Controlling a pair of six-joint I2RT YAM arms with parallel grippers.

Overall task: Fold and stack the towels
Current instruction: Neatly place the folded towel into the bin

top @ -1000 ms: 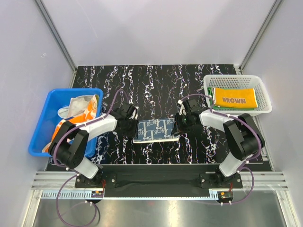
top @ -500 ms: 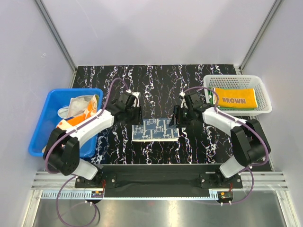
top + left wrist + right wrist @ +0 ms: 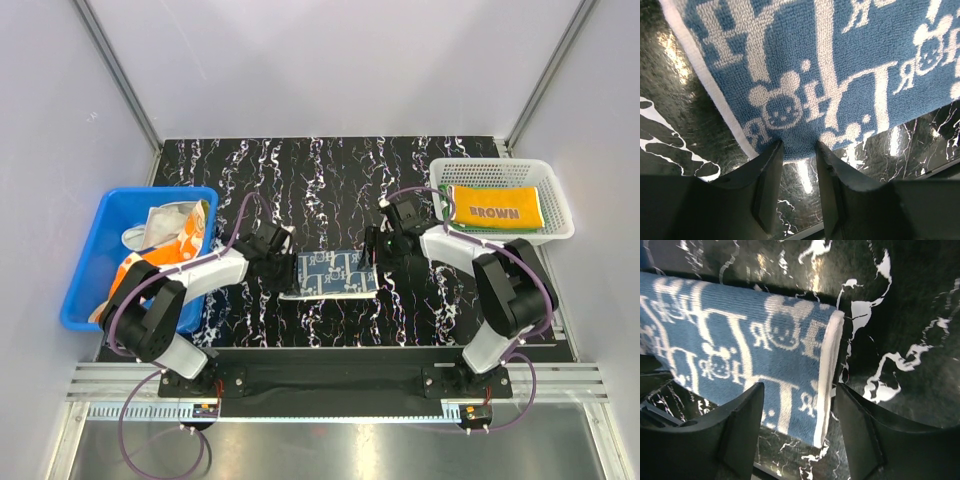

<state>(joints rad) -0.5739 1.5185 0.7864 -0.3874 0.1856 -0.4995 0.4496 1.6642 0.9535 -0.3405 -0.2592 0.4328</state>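
**Mia:** Where is the blue-and-white towel (image 3: 330,272)?

**Sam:** It lies flat on the table (image 3: 330,170), near the front, between the two arms. It looks folded, but I cannot see the layers under it. Both wrist views cut it off at the sides.

**Mia:** Is anything pinching it?

**Sam:** No. The left gripper (image 3: 286,268) has its fingers a little apart, right at the towel's left edge. The right gripper (image 3: 374,258) is spread wide, with the towel's white hem between its fingers.

**Mia:** What is hard to see?

**Sam:** In the white basket (image 3: 560,222), a green towel (image 3: 455,224) only peeks out from under the orange-yellow towel (image 3: 497,207). In the blue bin (image 3: 85,270), the bunched towels (image 3: 165,230) are partly behind the left arm.

**Mia:** And the room?

**Sam:** The table is black with white streaks, and it shines. Plain pale walls (image 3: 330,60) stand around it.
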